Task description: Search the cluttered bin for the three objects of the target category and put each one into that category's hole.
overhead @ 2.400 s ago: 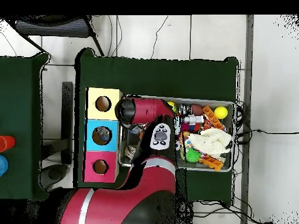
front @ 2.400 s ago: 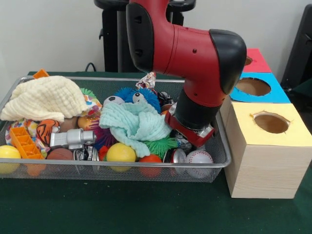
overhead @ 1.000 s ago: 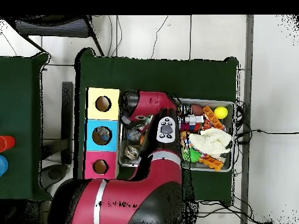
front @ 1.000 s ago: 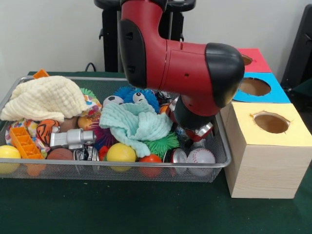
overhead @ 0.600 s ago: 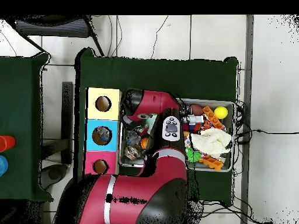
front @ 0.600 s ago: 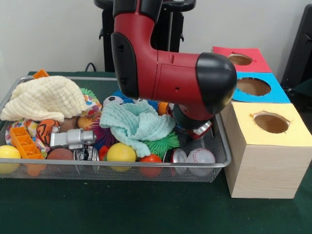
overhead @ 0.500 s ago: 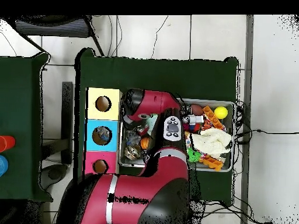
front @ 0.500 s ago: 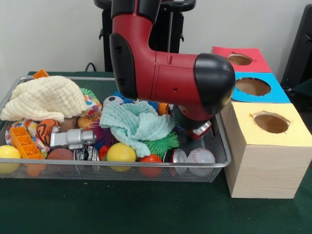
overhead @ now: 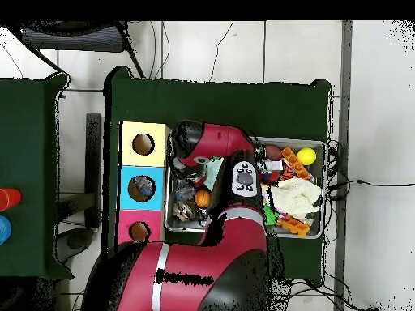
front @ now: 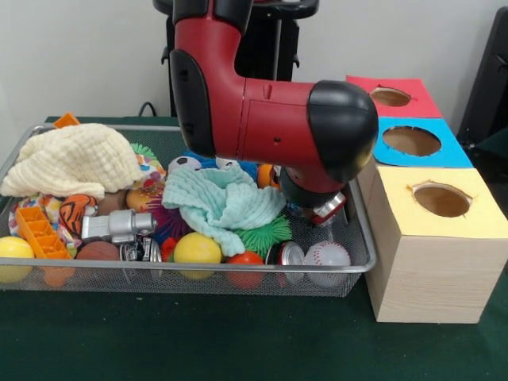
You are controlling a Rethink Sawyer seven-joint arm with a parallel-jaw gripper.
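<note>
Front view shows the red and black arm (front: 262, 111) bent low over the right end of the wire bin (front: 190, 270), its black elbow cap hiding most of the end effector (front: 321, 208). Only a red and silver edge of the end effector peeps out under the arm, just above a crushed can (front: 287, 254) and a baseball (front: 325, 255) at the near right of the bin. Whether it is open or closed, or has anything in it, I cannot tell.

Just left of the arm lies a pale green cloth (front: 222, 202), with a green spiky ball (front: 262, 236) under its near edge. A yellow ball (front: 196, 248) and an orange ball (front: 244, 259) sit against the near wall. Further left are a grey metal part (front: 119, 225), an orange block (front: 40, 232), a striped orange ball (front: 77, 209) and another yellow ball (front: 12, 250) in the near left corner. A cream cloth (front: 71, 161) is heaped at the far left.

Right of the bin, touching it or just beside it, stand three wooden boxes in a row on the green counter (front: 198, 341): a yellow-topped box (front: 436, 238) nearest, a blue-topped box (front: 444, 151) behind it, a red-topped box (front: 417, 99) farthest, each with a round hole.

Overhead view shows the arm (overhead: 215, 146) over the bin's end next to the boxes (overhead: 143, 185).
</note>
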